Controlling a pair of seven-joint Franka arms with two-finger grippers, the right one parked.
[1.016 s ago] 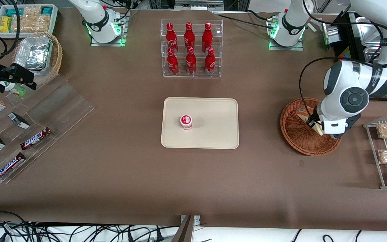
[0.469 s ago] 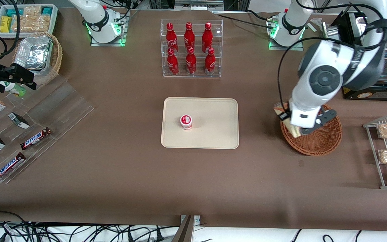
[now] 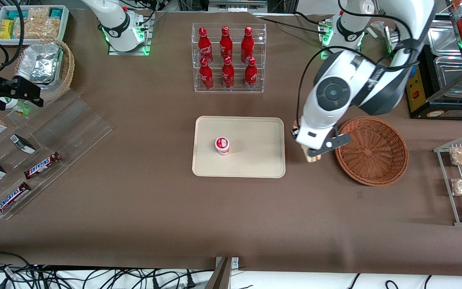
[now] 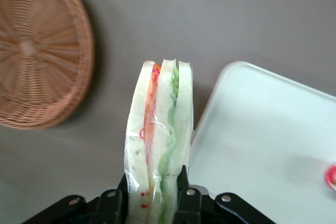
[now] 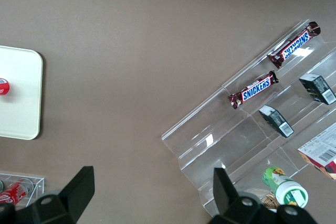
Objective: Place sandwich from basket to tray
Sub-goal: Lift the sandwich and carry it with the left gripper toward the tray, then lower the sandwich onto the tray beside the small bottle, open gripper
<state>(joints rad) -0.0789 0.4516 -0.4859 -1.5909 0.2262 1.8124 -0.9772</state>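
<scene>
Pale bread with red, green and cream layers is what catches the eye: the sandwich (image 4: pixel 159 145) sits pinched at its wide end between the fingers (image 4: pixel 185 203) of the gripper (image 4: pixel 151 205), its narrow edge pointing away from the wrist. The grip looks firm, the two black pads closed narrow against the bread on both flat sides.

From the front, the sandwich (image 3: pixel 311 154) shows only as a small wedge poking out under the left arm's hand, right of centre in the frame, over bare brown table. It hangs in the gap between the basket (image 3: pixel 371 150) and the tray (image 3: pixel 239 146), near the middle of the gap.

As I read it, the pick is done: the reddish wicker basket looks empty, woven bottom fully exposed. The carry is roughly half finished. What remains is to bring the sandwich over the cream tray, lower it and let go.

On the tray stands a small red-and-white cup (image 3: pixel 222 145), left of its centre, so the open stretch nearest the gripper seems the natural landing spot.
</scene>
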